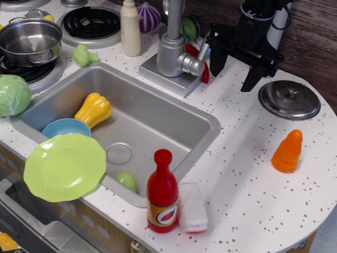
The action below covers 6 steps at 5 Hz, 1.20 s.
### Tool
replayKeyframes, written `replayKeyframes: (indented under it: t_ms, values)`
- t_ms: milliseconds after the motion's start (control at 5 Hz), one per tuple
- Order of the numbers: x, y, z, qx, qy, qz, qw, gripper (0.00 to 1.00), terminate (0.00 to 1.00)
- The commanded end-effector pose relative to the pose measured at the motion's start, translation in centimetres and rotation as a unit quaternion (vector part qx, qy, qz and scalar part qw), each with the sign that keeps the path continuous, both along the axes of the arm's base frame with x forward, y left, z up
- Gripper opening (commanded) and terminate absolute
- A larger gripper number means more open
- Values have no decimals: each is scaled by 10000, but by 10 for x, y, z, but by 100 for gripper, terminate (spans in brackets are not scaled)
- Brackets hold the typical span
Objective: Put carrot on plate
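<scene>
The carrot (287, 151), a stubby orange cone, stands upright on the white speckled counter at the right. The light green plate (64, 167) rests tilted on the sink's front left rim. My gripper (236, 69) is black, open and empty, hanging above the counter at the back, behind the sink's right corner and left of a metal lid. It is well behind and left of the carrot and far from the plate.
The steel sink (169, 118) holds a yellow squash (93, 109), a blue bowl (65, 128) and a small green ball (127, 181). A red bottle (162, 192) and a sponge (192, 207) stand at the front. The faucet (174, 46), metal lid (289, 99), pot (29, 40) and cabbage (6, 95) are around.
</scene>
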State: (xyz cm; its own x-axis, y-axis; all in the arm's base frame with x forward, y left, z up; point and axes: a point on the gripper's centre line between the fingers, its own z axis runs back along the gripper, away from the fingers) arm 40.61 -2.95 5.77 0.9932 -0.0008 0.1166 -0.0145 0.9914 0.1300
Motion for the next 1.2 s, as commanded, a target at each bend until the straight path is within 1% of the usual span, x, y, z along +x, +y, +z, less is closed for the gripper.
replayKeyframes:
  t_ms: [0, 200, 400, 600, 800, 1000]
  values:
    - [0, 0, 0, 0, 0, 0, 10000, 100, 0]
    - [-7, -25, 23, 176, 110, -149, 9997, 100, 0]
    - [-17, -56, 54, 466, 217, -166, 9985, 100, 0]
    - [-32, -92, 71, 327, 281, -91, 9990, 100, 0]
    - [-44, -110, 74, 352, 211, -136, 9991, 100, 0]
    - [-50, -118, 66, 300, 77, -231, 9993, 100, 0]
